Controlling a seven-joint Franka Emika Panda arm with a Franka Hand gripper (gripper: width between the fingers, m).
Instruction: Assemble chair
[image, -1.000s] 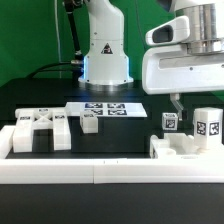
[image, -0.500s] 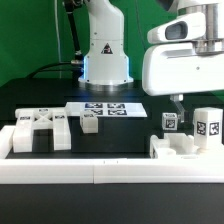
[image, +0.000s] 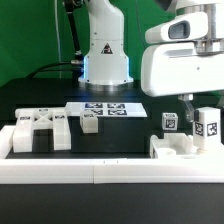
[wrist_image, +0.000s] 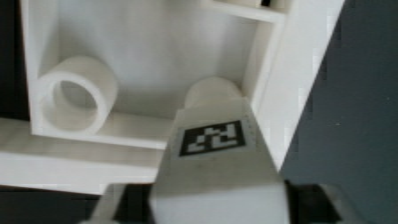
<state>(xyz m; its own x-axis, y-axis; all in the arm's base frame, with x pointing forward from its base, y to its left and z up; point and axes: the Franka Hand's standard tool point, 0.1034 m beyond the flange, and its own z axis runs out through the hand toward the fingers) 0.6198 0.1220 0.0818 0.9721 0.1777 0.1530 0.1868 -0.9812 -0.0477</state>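
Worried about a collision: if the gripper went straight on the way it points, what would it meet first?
Probably the tagged upright chair part, sitting between the fingers of the gripper; depth unclear.

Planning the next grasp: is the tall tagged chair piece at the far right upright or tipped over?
Upright: the tall tagged piece stands on end, its tag facing the exterior camera.
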